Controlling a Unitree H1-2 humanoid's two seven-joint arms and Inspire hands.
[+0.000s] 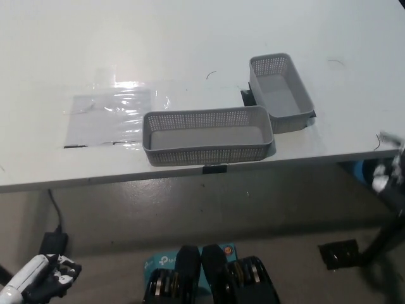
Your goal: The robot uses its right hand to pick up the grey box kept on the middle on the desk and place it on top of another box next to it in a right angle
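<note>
The white table (190, 44) fills most of the view from up here, its near edge running across the middle with bare floor below it. On it lies a clear plastic sheet (111, 117), taped flat toward the left, catching the light.

Next in size is the long grey basket (207, 135), perforated walls, lying crosswise right at the near edge of the table, about mid-table. Just beyond its right end sits the second grey basket (280, 92), a bit shorter, set roughly lengthwise away from me and slightly tilted in plan; its near corner looks close to or touching the long one, though I can't say which. Both are empty and neither is stacked yet.

The left robot hand (45, 278), white, hangs low at the bottom left, well below table height, holding nothing; its fingers look loosely curled, not clenched. Of the right robot hand (387, 177) only a blurred bit shows at the right edge beside the table's rim, and I cannot tell whether it is released or closed.

The risk I see: the long basket sits so near the edge that a nudge on the approach could tip it off. The mesh walls are thin, too, so a pinch on one wall might let it swing and land crooked.
</note>
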